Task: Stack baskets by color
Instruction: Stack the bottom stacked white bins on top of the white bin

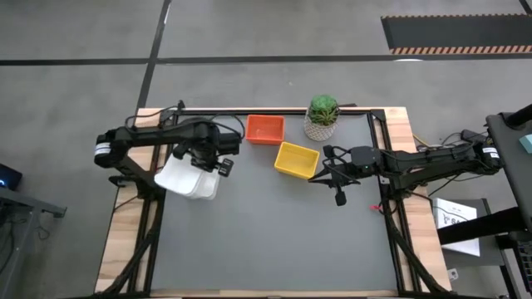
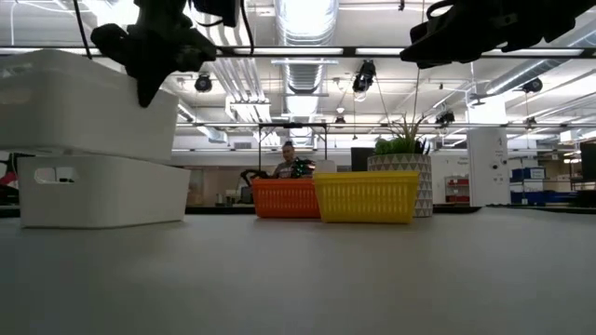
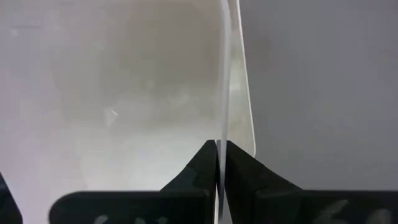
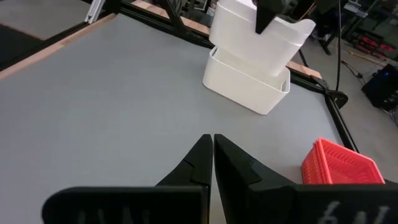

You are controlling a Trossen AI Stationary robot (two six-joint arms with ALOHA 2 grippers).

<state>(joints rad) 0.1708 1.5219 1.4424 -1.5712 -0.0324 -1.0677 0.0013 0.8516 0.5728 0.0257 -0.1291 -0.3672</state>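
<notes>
Two white baskets are at the table's left. One white basket (image 2: 102, 191) stands on the table. The other white basket (image 2: 84, 102) sits tilted over it, its underside at the lower one's rim, with my left gripper (image 3: 219, 155) shut on it from above. An orange basket (image 1: 264, 129) and a yellow basket (image 1: 297, 159) stand on the table near the far middle. My right gripper (image 4: 213, 146) hovers shut above the table beside the yellow basket, holding nothing. My left gripper pinches the upper white basket's thin side wall at its rim (image 3: 225, 134), one finger inside the basket and one outside. The fingers point down from above. The basket hangs tilted at the lower basket's rim (image 4: 249, 62); whether it rests there I cannot tell.
A potted green plant (image 1: 322, 116) stands at the far edge, right of the orange basket. The grey mat (image 1: 274, 241) is bare toward the near edge. Wooden table rails (image 1: 399, 133) run along both sides.
</notes>
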